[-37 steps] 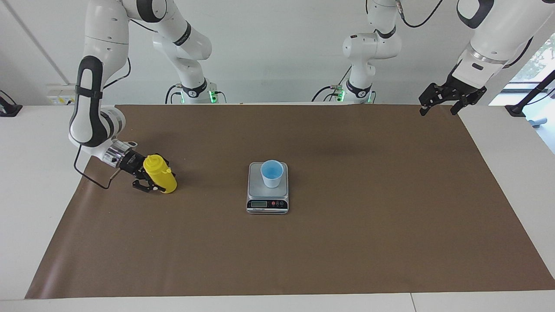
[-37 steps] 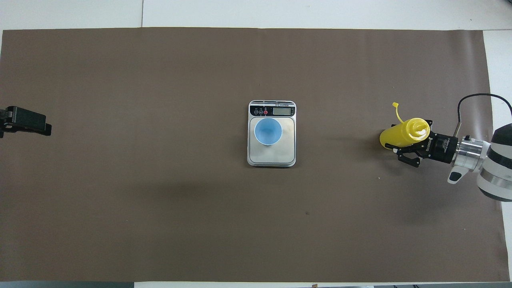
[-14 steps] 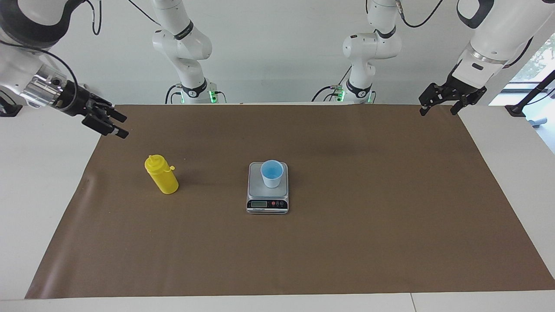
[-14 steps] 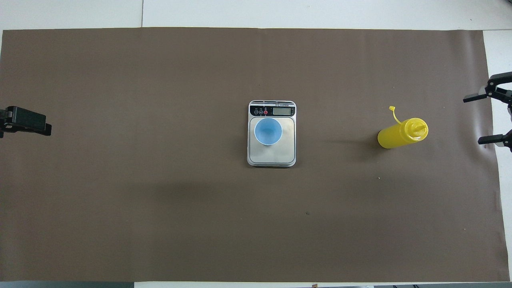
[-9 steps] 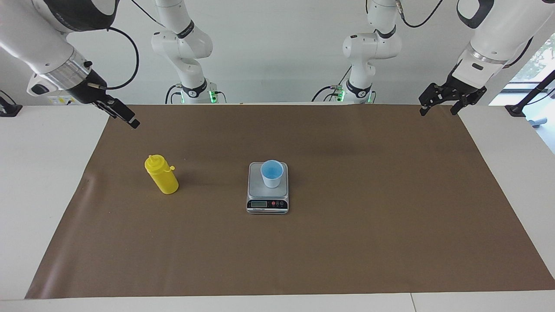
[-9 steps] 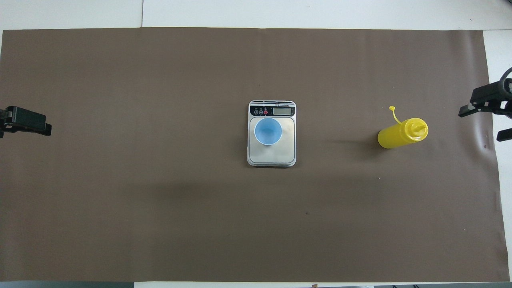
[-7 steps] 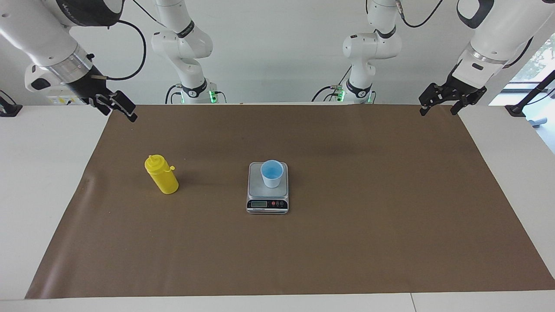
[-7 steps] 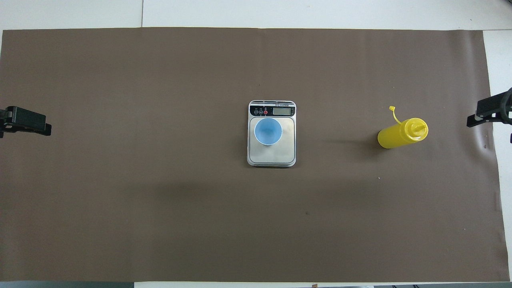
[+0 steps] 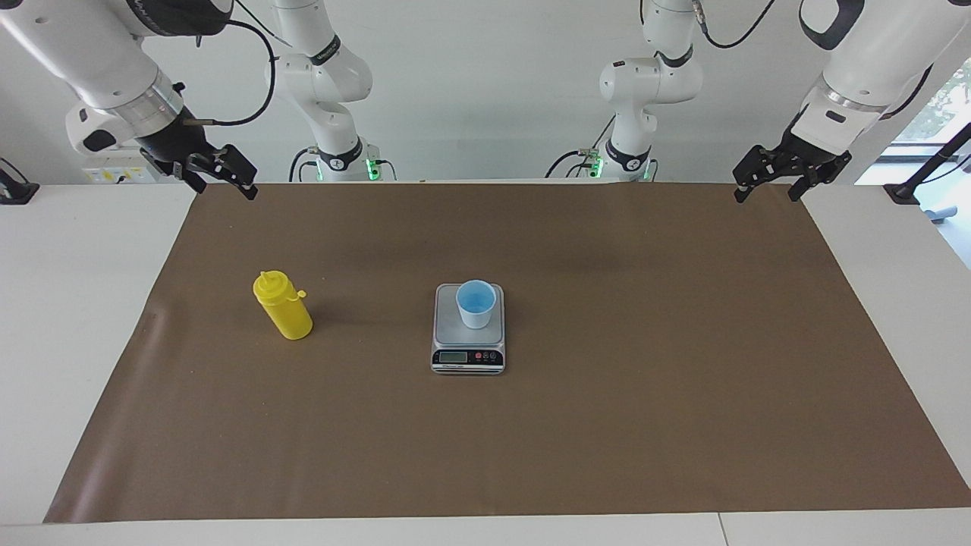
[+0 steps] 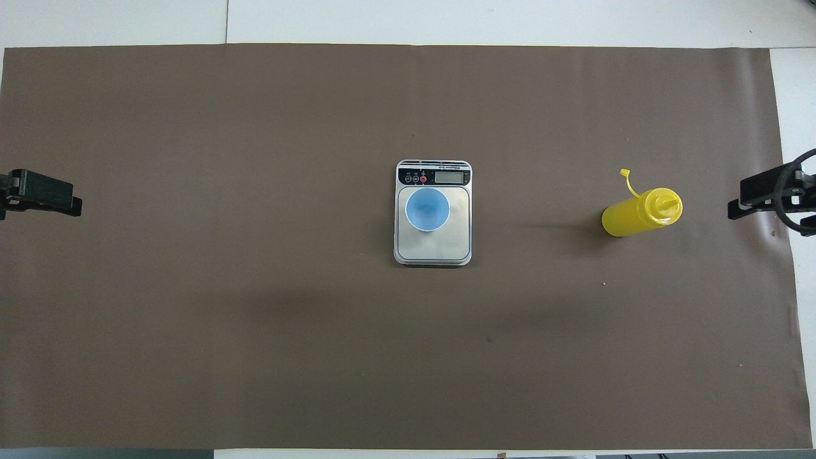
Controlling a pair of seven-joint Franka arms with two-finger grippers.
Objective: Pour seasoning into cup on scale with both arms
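The yellow seasoning bottle [image 9: 282, 307] stands upright on the brown mat toward the right arm's end, also in the overhead view [image 10: 641, 213]. Its tethered cap [image 10: 630, 175] hangs off the nozzle. The light blue cup [image 9: 476, 303] stands on the scale [image 9: 468, 356] at the table's middle, also in the overhead view: cup [image 10: 427, 209], scale [image 10: 433, 252]. My right gripper [image 9: 225, 186] is open and empty, raised over the middle of the mat's right edge as seen in the overhead view, well apart from the bottle. My left gripper [image 9: 766, 193] is open and empty, waiting over the middle of the mat's left edge in that view.
The brown mat [image 9: 607, 425] covers most of the white table [image 9: 68, 303]. Two further white arm bases [image 9: 334, 152] [image 9: 626, 152] stand at the robots' edge of the table.
My right gripper let go of the bottle, rose and drew back toward the mat's right edge in the overhead view. The bottle stays upright where it was left. The left arm has not moved.
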